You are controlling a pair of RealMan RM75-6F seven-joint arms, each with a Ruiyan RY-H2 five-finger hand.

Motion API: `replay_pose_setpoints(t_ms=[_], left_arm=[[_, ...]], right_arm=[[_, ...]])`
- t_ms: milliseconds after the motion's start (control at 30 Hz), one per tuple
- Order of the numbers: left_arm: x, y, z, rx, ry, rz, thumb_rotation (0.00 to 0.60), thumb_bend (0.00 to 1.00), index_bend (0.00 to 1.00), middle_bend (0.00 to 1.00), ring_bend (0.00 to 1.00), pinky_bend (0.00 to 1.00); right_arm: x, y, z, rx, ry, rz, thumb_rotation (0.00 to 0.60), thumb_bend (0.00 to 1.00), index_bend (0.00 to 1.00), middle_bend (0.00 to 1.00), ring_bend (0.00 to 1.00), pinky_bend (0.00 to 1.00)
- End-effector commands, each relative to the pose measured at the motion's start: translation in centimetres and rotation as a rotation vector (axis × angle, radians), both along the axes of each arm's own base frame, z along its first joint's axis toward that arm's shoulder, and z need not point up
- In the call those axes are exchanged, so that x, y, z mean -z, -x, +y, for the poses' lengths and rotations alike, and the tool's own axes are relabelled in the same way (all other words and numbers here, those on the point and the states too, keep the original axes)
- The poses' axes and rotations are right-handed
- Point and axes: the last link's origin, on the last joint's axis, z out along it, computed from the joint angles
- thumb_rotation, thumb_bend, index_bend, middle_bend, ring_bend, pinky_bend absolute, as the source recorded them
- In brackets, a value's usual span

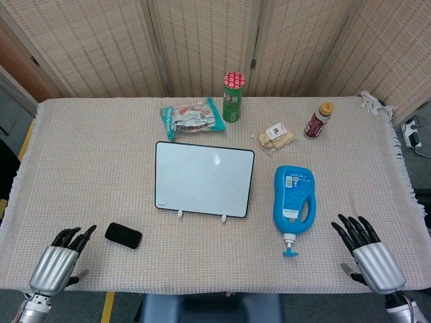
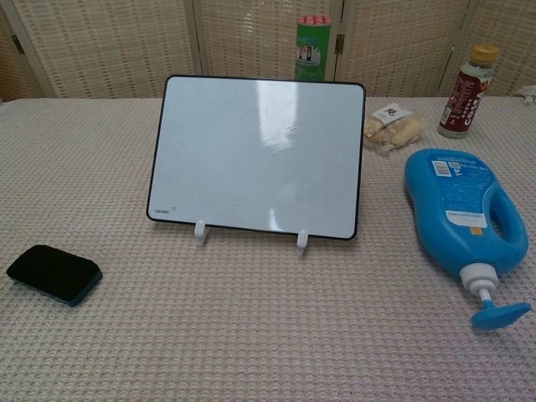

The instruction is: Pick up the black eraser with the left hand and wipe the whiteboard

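The black eraser (image 1: pixel 123 235) lies flat on the table cloth (image 1: pixel 81 168), on the near side and to the left of the whiteboard (image 1: pixel 203 179), which stands tilted back on two white feet. The left hand (image 1: pixel 60 259) sits at the near table edge, just left of the eraser and apart from it, fingers partly curled and holding nothing. The right hand (image 1: pixel 367 252) rests at the near right edge, fingers spread, empty, near the blue pump bottle (image 1: pixel 293 202).

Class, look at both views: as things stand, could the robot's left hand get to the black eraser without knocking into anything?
Probably yes. The left hand sits partly open near the table's front edge, just left of the black eraser, with only bare tablecloth between them. The whiteboard stands farther back, out of that path.
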Motion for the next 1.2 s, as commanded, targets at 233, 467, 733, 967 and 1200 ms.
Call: replay_pose_setpoints(t_ms=[233,467,733,967,1200], left_arm=[[2.9,-2.2,4.1,0.07,0.241,0.001,0.6,0.19,0.25,1.0,0.85,0.87],[4.4,-3.0,6.9,0.033,0.308,0.012,0.6,0.29,0.3,1.0,0.86,0.88],[5.7,-3.2,9.3,0.01,0.31,0.027,0.6,0.29,0.32,1.0,0.86,0.88],[6.4,-2.7,10.0,-0.036,0.324,0.053,0.6,0.29,0.31,1.0,0.86,0.88],[6.8,-2.4,10.6,-0.061,0.328,0.062,0.6,0.29,0.31,1.0,0.86,0.88]], right_arm=[[0.8,0.1,-0.4,0.012,-0.019,0.027,0.6,0.27,0.0,0.0,0.0,0.0],[0.8,0.0,-0.4,0.014,-0.019,0.028,0.6,0.27,0.0,0.0,0.0,0.0],[0.9,0.1,-0.4,0.018,-0.026,0.033,0.6,0.27,0.0,0.0,0.0,0.0],[0.8,0.0,-0.3,0.014,-0.031,0.027,0.6,0.27,0.0,0.0,0.0,0.0],[0.9,0.0,-0.4,0.016,-0.035,0.029,0.6,0.27,0.0,0.0,0.0,0.0]])
